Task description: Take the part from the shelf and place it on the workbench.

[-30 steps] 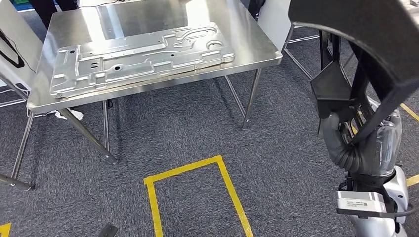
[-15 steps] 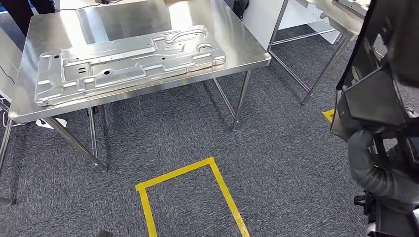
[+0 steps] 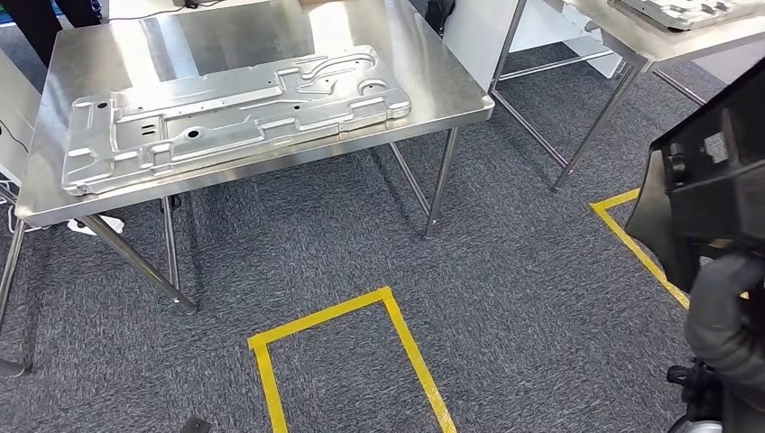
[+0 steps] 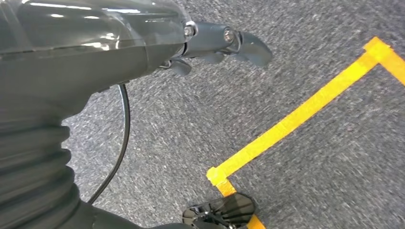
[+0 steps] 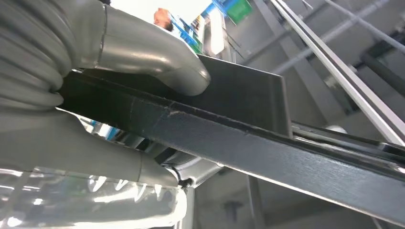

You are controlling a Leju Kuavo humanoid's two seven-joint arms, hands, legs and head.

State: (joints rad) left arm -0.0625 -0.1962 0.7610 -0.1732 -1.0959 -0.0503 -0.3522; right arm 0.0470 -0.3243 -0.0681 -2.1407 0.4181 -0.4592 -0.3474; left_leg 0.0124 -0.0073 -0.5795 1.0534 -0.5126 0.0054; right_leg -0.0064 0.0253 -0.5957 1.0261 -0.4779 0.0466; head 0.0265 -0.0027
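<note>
Steel workbench (image 3: 451,86) on grey carpet (image 3: 505,298) | right hand (image 5: 143,62) grips black part (image 5: 248,138) | left hand (image 4: 215,43) loose, empty

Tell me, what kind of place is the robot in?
Probably a factory or workshop. A pressed metal panel lies on a steel workbench, yellow tape marks the carpet, and the right hand holds a black part.

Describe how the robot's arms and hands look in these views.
Left robot hand: dark grey fingers, a glossy clear-over-grey cover, a ribbed grey sleeve and a thin black cable. Right robot hand: thick smooth grey thumb, ribbed grey cover, shiny clear shell.
</note>
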